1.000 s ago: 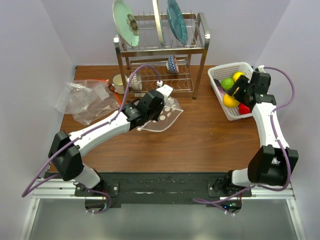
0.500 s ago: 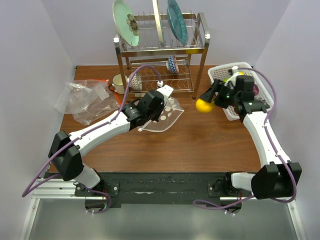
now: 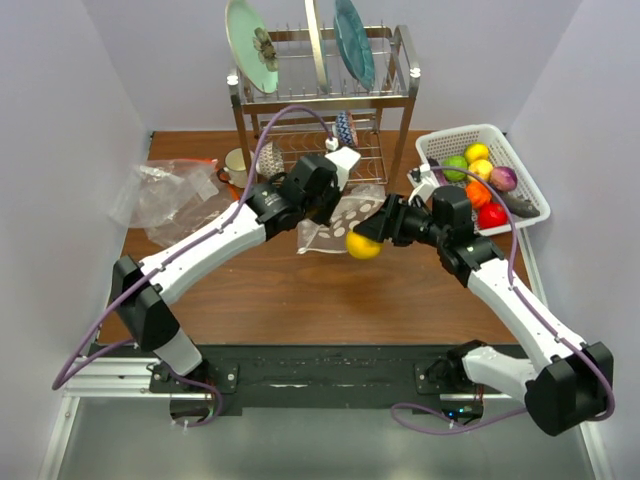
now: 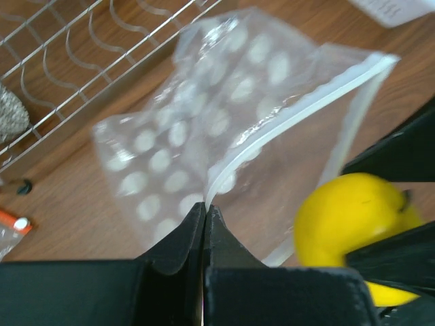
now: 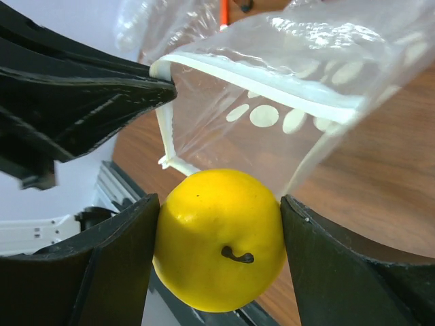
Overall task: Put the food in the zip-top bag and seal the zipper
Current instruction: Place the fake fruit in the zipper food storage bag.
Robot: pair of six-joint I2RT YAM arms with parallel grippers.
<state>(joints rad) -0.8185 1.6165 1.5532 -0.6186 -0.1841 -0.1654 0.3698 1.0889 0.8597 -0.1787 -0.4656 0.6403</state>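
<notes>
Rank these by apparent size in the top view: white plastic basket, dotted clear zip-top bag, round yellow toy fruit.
Largest: white plastic basket.
Middle: dotted clear zip-top bag, held up and crumpled, so its full size is unsure.
Smallest: round yellow toy fruit, plainly.

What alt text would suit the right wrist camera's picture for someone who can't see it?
A yellow toy fruit sits clamped between the right gripper's two black fingers, just before the open mouth of a clear polka-dot zip-top bag. The left gripper pinches the bag's white zipper edge at upper left, above a wooden table.
</notes>
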